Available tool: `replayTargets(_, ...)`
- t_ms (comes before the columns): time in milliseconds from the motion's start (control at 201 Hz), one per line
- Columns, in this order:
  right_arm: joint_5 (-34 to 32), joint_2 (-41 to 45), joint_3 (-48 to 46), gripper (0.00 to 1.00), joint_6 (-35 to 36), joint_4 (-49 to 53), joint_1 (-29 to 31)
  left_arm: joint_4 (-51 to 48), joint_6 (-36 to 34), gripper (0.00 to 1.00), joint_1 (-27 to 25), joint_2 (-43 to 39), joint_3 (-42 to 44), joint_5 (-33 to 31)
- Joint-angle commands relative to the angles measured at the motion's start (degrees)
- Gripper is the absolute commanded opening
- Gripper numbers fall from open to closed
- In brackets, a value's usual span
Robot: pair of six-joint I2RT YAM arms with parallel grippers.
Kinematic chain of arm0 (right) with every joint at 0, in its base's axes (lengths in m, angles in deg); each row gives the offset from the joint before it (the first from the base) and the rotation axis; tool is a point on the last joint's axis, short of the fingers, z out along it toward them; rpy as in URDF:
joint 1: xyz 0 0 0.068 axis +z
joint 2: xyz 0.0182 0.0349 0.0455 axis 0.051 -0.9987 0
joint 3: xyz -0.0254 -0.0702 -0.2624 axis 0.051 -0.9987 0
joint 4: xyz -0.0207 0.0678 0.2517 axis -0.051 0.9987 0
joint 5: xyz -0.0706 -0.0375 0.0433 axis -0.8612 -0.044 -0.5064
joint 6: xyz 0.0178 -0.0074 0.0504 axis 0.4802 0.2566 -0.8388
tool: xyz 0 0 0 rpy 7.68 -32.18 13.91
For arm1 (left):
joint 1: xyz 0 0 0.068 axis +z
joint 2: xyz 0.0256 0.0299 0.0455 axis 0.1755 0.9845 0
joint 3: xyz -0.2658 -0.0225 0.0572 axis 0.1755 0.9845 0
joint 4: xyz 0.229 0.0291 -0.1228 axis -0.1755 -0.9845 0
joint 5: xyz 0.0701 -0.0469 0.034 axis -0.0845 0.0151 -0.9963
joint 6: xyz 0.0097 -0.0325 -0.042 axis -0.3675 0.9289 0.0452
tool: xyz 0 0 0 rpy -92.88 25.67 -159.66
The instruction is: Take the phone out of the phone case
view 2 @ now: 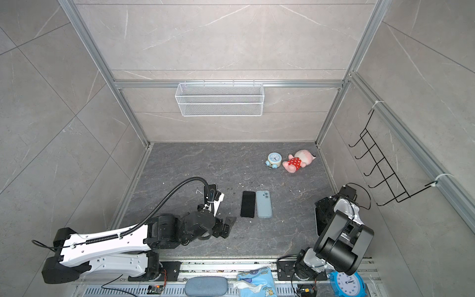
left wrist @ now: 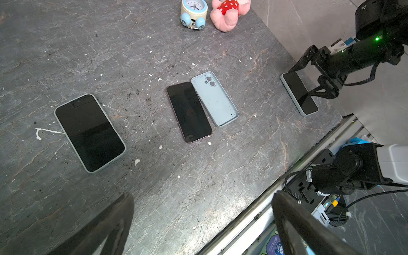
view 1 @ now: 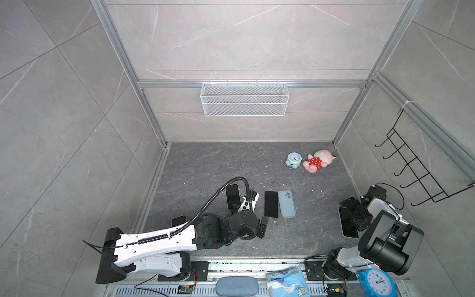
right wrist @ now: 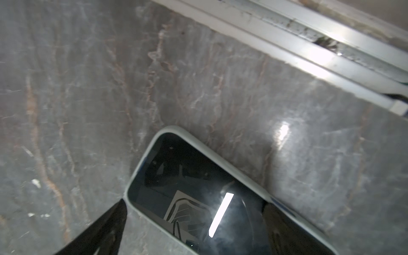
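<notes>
Found bare phone point(view 1: 271, 204) lying screen-up at lower centre of both top views, edge to edge with empty case point(view 1: 286, 204), pale blue, hollow side up. Judged that extraction done. Logged right gripper point(right wrist: 195, 205) at lower right of the top views, spread wide, straddling right cased phone point(left wrist: 301, 97) lying flat on dark tabletop point(view 1: 205, 167); pinching nothing, and cannot tell whether either finger touches the case rim. Logged left gripper point(left wrist: 203, 196) spread wide and empty too, well above the tabletop, just left of the bare phone in the top views, with second cased phone point(left wrist: 89, 132) flat and untouched near it. Judged remaining: closing on the right cased phone, prying case off handset, then likely repeating for the second.
</notes>
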Motion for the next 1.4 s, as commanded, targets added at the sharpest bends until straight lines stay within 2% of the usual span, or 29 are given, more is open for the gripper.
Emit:
replayTargets(0, 2.8, -1.6, -2.4, 0.98, -1.1, 2.6, 0.2, 1.6, 0.0, 1.0, 0.3, -1.2, 0.8, -0.8)
replayTargets(174, -8.9, -0.1, -1.6, 0.98, -3.3, 5.1, 0.0, 1.6, 0.4, 1.0, 0.4, -1.6, 1.1, -0.5)
replayTargets(344, -10.4, -2.1, -1.0, 0.96, -4.2, 6.1, -0.9, 1.5, 0.6, 1.0, 0.4, -2.0, 1.5, -0.7)
replayTargets(403, -9.4, -2.5, -1.0, 0.96, -4.0, 6.0, -1.0, 1.5, 0.7, 1.0, 0.3, -2.1, 1.5, -0.7)
replayTargets(528, -3.1, -4.2, -1.7, 0.97, -2.9, 4.5, -1.5, 1.6, 0.8, 1.0, 0.3, -2.1, 1.5, -0.8)
replayTargets(882, 1.7, -3.9, -2.3, 0.98, -1.5, 3.4, -3.9, 1.7, 0.7, 0.99, 0.3, -3.2, 2.2, -1.0)
replayTargets(981, 7.0, -3.9, -4.2, 0.96, -1.9, 1.0, -3.9, 2.0, 0.5, 0.99, 0.3, -3.3, 2.4, -1.2)
replayTargets(1400, 14.0, -1.5, -6.5, 0.96, -2.3, -0.4, -3.9, 2.7, -0.1, 0.99, 0.3, -3.1, 1.9, -0.7)
